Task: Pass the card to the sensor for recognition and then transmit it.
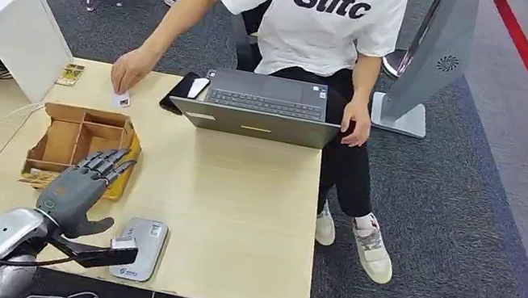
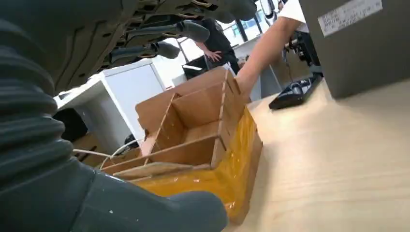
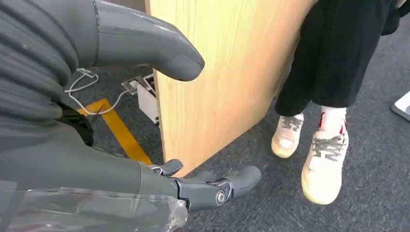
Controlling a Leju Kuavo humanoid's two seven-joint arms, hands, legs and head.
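Over the wooden box (image 1: 79, 139) my left hand (image 1: 85, 181) hovers with fingers spread, empty, person's hand (image 1: 129, 73) pressing the card (image 1: 121, 100) beyond, my right hand (image 3: 145, 121) hanging loose-fingered beside the table (image 1: 234, 209).

Left hand (image 1: 84, 184) raised, fingers extended, empty; right hand (image 3: 145, 145) hanging low, fingers apart.

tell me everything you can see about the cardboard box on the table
The cardboard box is a shallow, open-topped brown tray split by thin upright dividers into several compartments, which look empty. Its outer wall is wrapped in glossy yellow tape. It sits flat near the table's left edge, with the robot's left hand hovering over its near corner, fingers spread.
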